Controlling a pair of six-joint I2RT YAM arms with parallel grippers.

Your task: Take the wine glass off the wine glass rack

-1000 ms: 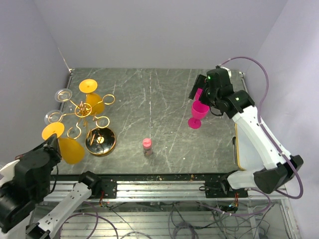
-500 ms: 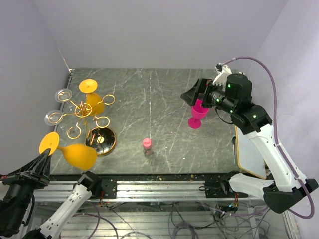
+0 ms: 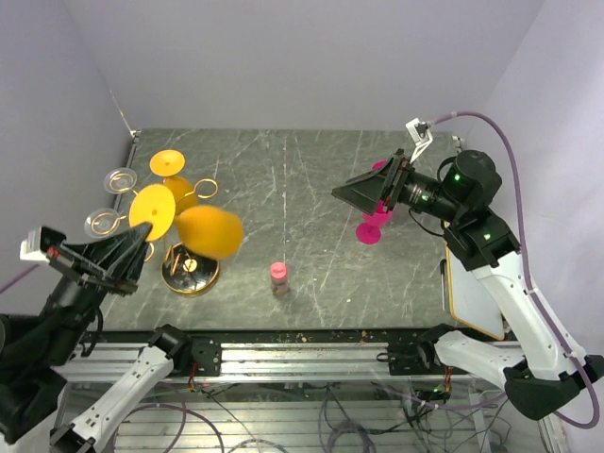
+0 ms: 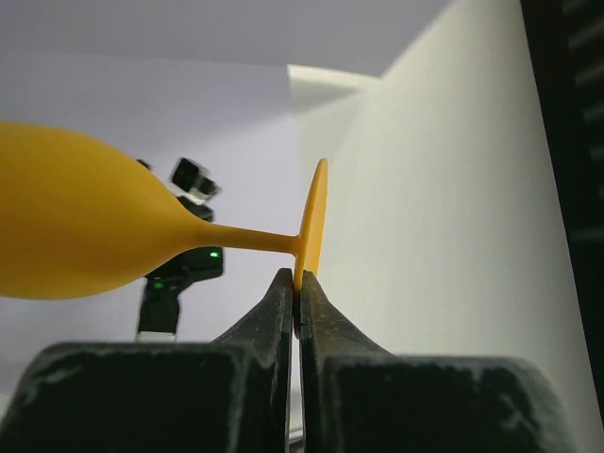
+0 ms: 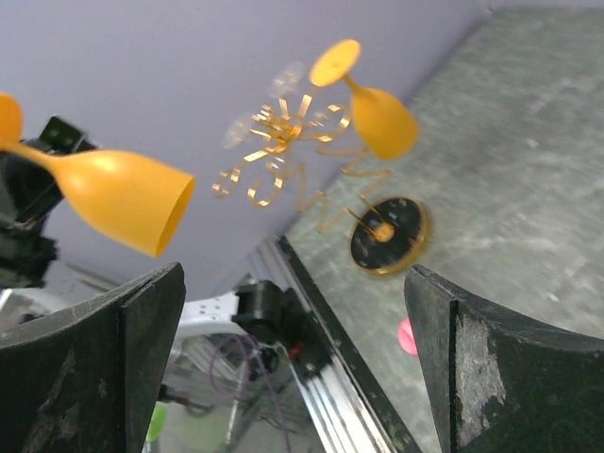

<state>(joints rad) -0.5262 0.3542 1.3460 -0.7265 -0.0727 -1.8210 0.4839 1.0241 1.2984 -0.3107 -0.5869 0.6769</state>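
My left gripper [image 3: 143, 236] is shut on the rim of the foot [image 4: 314, 219] of an orange wine glass [image 3: 209, 231]. It holds the glass sideways in the air above the front of the gold wine glass rack [image 3: 162, 211], bowl pointing right. The left wrist view shows the jaws [image 4: 296, 283] pinching the foot, with the bowl [image 4: 85, 231] to the left. A second orange glass [image 3: 176, 184] and two clear glasses [image 3: 102, 223] hang on the rack. My right gripper [image 3: 344, 193] is open and empty above the table, facing the rack [image 5: 283, 156].
A pink wine glass [image 3: 370, 231] stands upright on the table under my right gripper, partly hidden. A small pink object [image 3: 278, 272] sits at centre front. The rack's round base [image 3: 190, 270] is near the front left edge. A white board [image 3: 472, 293] lies at the right.
My left arm has swung the orange glass from low at the front left up and right, over the rack's base. My right gripper has lifted off the pink glass and turned left.
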